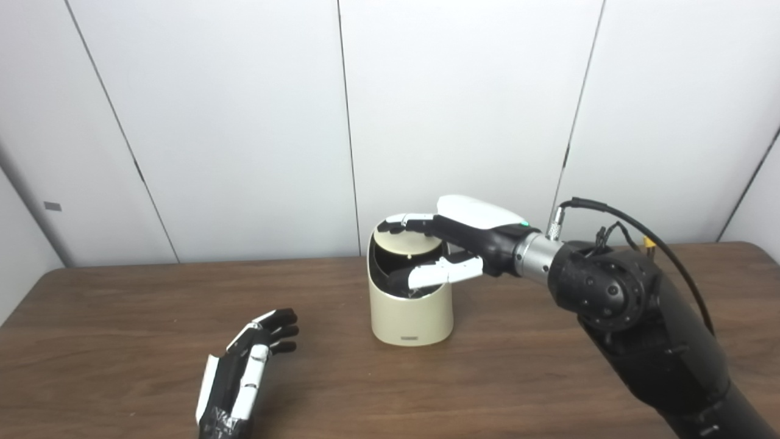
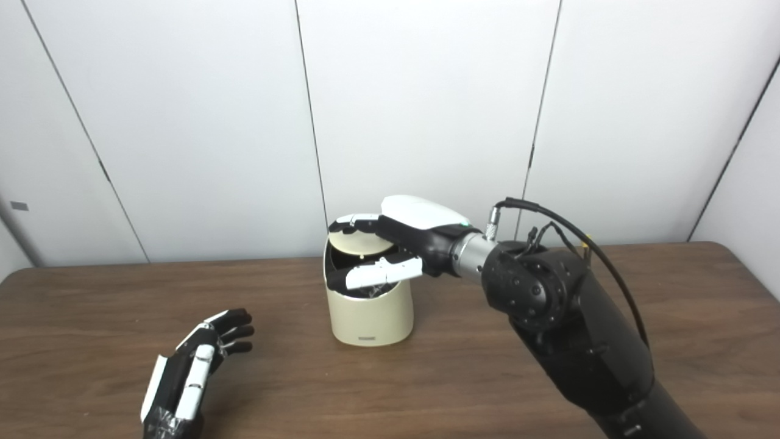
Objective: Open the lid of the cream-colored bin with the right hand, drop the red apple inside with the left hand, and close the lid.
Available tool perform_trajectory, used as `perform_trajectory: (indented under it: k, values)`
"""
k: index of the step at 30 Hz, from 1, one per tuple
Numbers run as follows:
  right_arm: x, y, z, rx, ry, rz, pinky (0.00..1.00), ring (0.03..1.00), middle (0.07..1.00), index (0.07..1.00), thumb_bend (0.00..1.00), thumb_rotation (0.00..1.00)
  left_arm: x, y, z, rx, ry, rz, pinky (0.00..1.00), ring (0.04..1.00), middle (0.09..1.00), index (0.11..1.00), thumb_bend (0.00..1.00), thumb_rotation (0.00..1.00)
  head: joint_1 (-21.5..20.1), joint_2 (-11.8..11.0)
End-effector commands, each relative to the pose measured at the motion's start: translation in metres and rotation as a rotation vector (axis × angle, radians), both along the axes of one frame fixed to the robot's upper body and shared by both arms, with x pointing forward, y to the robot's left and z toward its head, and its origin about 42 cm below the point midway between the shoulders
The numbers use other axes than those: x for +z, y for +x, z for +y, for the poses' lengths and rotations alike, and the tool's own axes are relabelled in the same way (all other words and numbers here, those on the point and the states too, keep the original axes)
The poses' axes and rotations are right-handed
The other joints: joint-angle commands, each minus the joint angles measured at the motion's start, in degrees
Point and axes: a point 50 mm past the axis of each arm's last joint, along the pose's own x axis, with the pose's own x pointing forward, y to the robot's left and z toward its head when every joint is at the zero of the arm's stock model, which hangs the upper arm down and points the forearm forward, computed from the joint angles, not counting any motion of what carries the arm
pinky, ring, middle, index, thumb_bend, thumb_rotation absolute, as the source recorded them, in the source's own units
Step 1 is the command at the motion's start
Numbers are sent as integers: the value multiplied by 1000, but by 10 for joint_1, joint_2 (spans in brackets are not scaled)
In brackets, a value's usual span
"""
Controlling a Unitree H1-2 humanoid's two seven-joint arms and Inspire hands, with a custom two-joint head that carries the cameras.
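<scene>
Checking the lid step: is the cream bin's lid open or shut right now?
Open: the lid is tipped up above the cream bin, dark gap beneath, right hand at it.

The bin [image 1: 411,311] is a small cream-colored round container standing upright on the wooden table [image 1: 122,317], near the middle and toward the far edge. Its lid [image 1: 407,244] is a flat cream disc, raised and tilted up at the top of the bin, so the dark inside shows below it at the front. A small label sits low on the bin's front wall. The red apple is not visible in either view
</scene>
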Motion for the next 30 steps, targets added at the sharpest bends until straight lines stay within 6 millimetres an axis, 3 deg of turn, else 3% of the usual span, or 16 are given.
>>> perform_trajectory:
  k: [1, 16, 24, 30]
  values:
    - [16, -4, -3, -2, 7, -62, 823, 897, 886, 882, 801, 978, 12, 0, -3, 1, 6, -47, 680, 745, 770, 756, 404, 826, 0, 3]
    - [-1, -10, -5, 6, -13, -49, 799, 873, 864, 851, 778, 918, 17, 2, -8, 8, 12, -45, 687, 748, 772, 754, 428, 824, 3, 8]
    - [-18, -17, -1, 42, -118, -195, 829, 863, 829, 810, 818, 850, 18, 0, -10, 13, 21, -48, 688, 737, 768, 756, 423, 830, 2, 9]
    - [-30, -19, 1, 45, -249, -277, 883, 895, 849, 821, 860, 863, 20, -1, -11, 12, 7, -53, 684, 716, 757, 751, 436, 821, 0, 11]
